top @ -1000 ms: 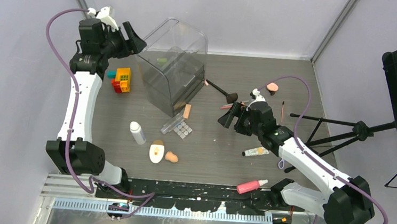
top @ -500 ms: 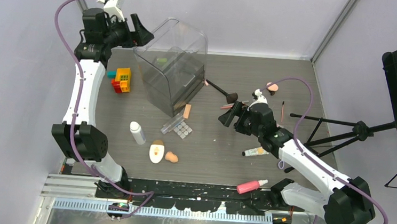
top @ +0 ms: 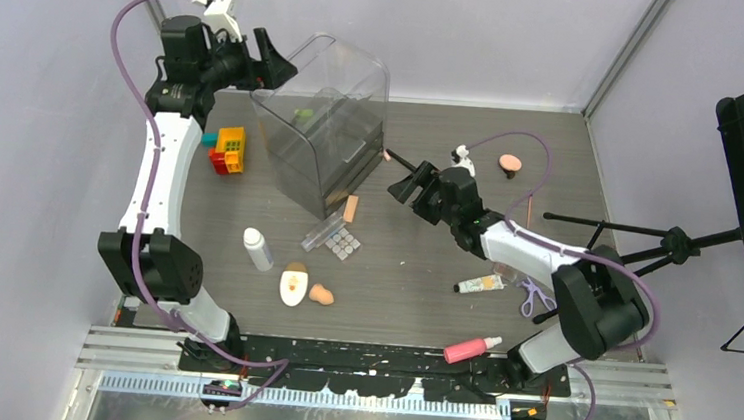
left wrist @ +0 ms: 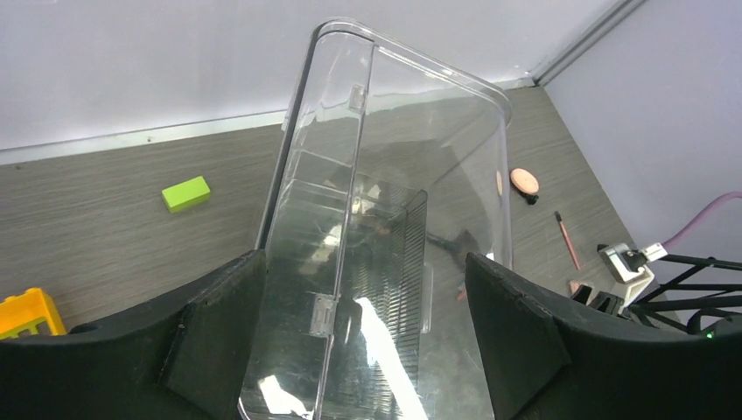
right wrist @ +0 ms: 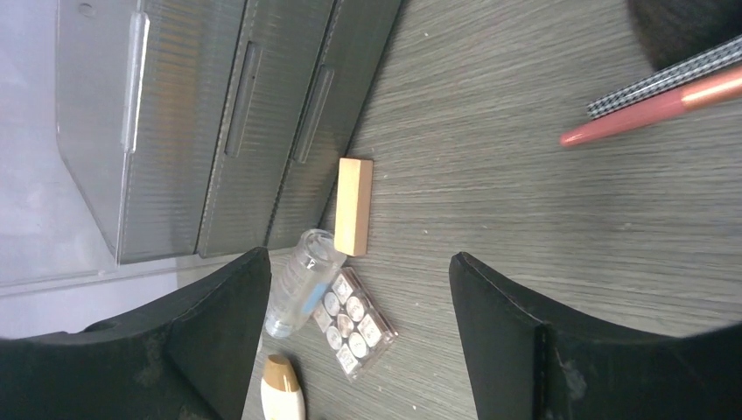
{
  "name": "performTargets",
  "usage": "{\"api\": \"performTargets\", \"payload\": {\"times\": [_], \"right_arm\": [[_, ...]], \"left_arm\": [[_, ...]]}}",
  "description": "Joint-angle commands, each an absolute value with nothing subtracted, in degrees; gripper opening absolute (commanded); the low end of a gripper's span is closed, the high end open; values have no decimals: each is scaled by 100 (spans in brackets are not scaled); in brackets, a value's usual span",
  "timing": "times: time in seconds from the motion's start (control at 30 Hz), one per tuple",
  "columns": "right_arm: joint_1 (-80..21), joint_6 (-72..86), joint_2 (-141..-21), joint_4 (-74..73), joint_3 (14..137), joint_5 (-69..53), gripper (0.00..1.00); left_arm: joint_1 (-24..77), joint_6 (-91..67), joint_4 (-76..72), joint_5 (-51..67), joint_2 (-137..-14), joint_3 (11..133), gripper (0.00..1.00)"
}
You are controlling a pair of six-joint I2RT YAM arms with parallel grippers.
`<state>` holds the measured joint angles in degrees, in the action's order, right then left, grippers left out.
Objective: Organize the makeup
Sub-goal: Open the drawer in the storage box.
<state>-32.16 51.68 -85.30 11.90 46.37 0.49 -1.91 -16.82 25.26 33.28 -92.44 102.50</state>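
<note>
One square-pan palette (right wrist: 354,328) lies ahead of the spread right claw (right wrist: 359,255), apart.

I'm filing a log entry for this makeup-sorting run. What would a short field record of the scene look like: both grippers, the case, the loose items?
left gripper: open, high beside the clear case rim
right gripper: open, empty, low, right of the case
in front of the case: peach stick, clear bottle, palette
nearer the arm bases: white bottle, compact, sponge, cream tube, pink bottle
non-makeup: toy bricks, left of the case
</note>
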Motion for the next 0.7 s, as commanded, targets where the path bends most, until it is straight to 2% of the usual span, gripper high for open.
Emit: {"api": "performTargets", "payload": {"times": [0.0, 0.33, 0.67], "right_arm": [[-3309, 5617, -8816, 2011, 4859, -157, 78], [-3411, 5591, -8746, 2220, 4321, -18, 78], [-3411, 5871, -9269, 3048, 4356, -131, 77]], "left_arm": [[-55, -1328, 2535, 2919, -8687, 10439, 85], [569, -668, 2974, 2317, -8827, 10778, 83], [667, -625, 2850, 2284, -8873, 10299, 81]]}}
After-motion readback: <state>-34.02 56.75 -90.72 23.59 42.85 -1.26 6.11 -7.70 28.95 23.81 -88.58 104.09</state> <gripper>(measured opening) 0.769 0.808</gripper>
